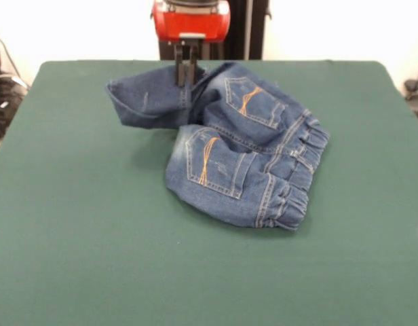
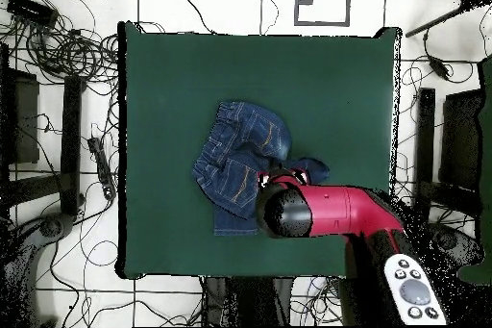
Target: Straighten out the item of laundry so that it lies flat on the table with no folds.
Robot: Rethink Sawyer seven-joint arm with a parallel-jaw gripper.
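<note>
Lying bunched on the table (image 1: pixel 73 258), the jeans (image 1: pixel 229 149) sat back-side up, both orange-stitched pockets showing and the gathered waistband (image 1: pixel 300 173) turned toward the table's right edge in the front view. One leg was doubled under the seat, so the lower pocket panel ended in a rounded fold rather than a hem. The other leg (image 1: pixel 144 102) ran away from the waistband toward the far edge of the table, its cloth lifted and curled instead of lying flat. The gripper (image 1: pixel 186 80) came straight down from the red arm (image 1: pixel 191 19) onto that raised leg, its two dark fingers (image 1: pixel 179 68) drawn close together with only a thin slit between them, pinching the denim at the fold. In the overhead view the arm's red and black body (image 2: pixel 317 211) covered the gripper and part of the jeans. Around the jeans the green tabletop lay bare on every side: a wide stretch beyond the rounded fold toward the near edge, broad strips to both side edges, and only a narrow band between the raised leg and the far edge.
</note>
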